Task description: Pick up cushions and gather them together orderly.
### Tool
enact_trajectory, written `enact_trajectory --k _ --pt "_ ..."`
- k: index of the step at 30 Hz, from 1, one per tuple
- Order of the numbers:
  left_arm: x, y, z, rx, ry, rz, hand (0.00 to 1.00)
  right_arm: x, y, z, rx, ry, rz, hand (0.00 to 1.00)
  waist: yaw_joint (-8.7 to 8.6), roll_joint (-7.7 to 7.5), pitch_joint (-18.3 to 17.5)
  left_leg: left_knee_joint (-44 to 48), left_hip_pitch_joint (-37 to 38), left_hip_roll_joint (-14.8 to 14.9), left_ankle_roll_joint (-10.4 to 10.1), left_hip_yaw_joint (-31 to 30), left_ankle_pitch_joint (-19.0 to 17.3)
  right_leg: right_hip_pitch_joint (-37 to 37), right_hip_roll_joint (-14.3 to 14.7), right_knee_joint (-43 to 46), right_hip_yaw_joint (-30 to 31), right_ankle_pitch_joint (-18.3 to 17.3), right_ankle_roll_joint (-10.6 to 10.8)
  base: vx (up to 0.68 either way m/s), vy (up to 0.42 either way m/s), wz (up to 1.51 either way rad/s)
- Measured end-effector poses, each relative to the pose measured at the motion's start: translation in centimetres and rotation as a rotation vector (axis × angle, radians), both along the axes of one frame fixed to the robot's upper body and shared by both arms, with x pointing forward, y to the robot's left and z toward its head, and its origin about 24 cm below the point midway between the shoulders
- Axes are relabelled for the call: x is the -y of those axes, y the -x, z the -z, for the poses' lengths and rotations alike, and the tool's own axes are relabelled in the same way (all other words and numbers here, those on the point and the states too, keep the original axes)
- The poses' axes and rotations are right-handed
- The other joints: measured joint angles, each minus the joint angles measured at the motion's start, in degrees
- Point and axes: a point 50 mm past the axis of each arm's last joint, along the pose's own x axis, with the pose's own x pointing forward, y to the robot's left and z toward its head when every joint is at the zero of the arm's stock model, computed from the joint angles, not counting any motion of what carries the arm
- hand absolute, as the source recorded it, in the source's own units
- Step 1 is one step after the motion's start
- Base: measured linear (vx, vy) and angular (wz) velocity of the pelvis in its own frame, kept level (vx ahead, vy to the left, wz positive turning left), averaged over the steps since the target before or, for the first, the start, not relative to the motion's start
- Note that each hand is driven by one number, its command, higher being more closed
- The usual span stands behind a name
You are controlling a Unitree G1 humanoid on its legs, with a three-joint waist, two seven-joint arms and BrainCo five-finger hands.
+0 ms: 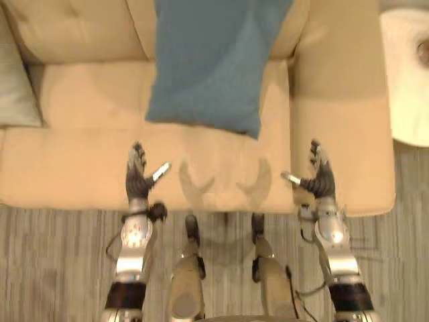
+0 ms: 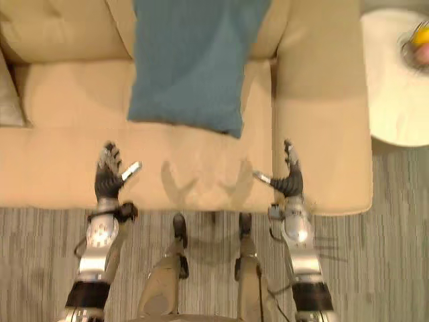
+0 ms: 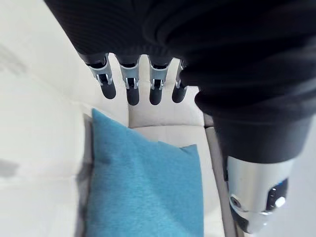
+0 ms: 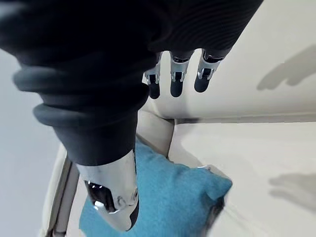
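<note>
A blue cushion (image 1: pixel 214 64) leans against the back of the beige sofa (image 1: pixel 87 161), its lower edge resting on the seat. A pale grey-green cushion (image 1: pixel 15 87) lies at the sofa's left end. My left hand (image 1: pixel 139 176) hovers open over the seat's front edge, left of the blue cushion (image 3: pixel 143 187) and nearer to me. My right hand (image 1: pixel 318 174) hovers open over the front of the right armrest, with the blue cushion (image 4: pixel 173 197) beyond it. Both hands hold nothing.
A round white side table (image 1: pixel 409 80) stands right of the sofa, with a bowl of fruit (image 2: pixel 419 43) on it. Striped grey carpet (image 1: pixel 53 268) lies in front of the sofa.
</note>
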Motion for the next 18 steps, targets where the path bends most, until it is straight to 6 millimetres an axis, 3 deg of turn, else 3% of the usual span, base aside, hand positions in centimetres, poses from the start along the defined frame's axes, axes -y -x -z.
enact_trajectory --k 3,4,5,8,12,18 --pt "-0.8 3.1 6.1 -0.281 0.009 0.03 0.0 2.2 3.2 5.7 -0.273 0.051 0.027 0.0 -0.46 0.13 -4.6 1.4 3.4 -0.5 0.4 -0.3 -2.2 4.0 -0.5 0.2 -0.2 -1.6 0.5 0.07 0.02 0.02" --pt "-0.9 3.6 7.3 -0.341 0.015 0.038 0.0 2.7 3.7 6.9 -0.335 0.05 0.03 0.0 -0.74 0.14 -5.0 1.6 4.4 -0.7 0.5 -0.3 -2.6 5.1 -0.7 0.2 -0.1 -1.7 0.6 0.06 0.028 0.05" --pt "-1.3 5.0 9.9 -0.48 0.021 0.049 0.0 3.5 4.8 9.5 -0.472 0.04 0.038 0.0 -1.86 0.1 -6.0 1.9 6.2 -1.2 0.7 -0.3 -3.5 7.0 -1.2 0.2 -0.1 -2.4 1.3 0.03 0.04 0.03" --pt "-1.8 8.4 14.0 -0.729 0.025 0.076 0.0 4.2 7.6 13.8 -0.72 -0.009 0.039 0.0 -3.35 -0.14 -7.9 2.1 8.8 -2.4 1.0 -0.1 -4.8 9.5 -2.5 -0.2 0.3 -2.7 1.7 0.02 0.053 -0.03" --pt "-2.5 12.0 16.4 -0.91 0.013 0.066 0.0 4.5 11.2 17.1 -0.937 -0.018 0.033 0.0 -3.47 -0.28 -9.7 2.0 13.2 -3.1 0.8 1.6 -6.5 13.0 -3.2 -0.8 2.1 -3.3 2.1 0.01 0.045 -0.21" --pt "-2.7 14.6 17.8 -1.027 0.01 0.069 0.0 4.9 13.5 18.2 -1.042 0.004 0.047 0.0 -3.65 -0.71 -11.7 2.2 16.0 -3.0 0.3 3.8 -7.8 13.8 -2.6 -0.9 4.8 -3.3 2.0 0.02 0.005 -0.28"
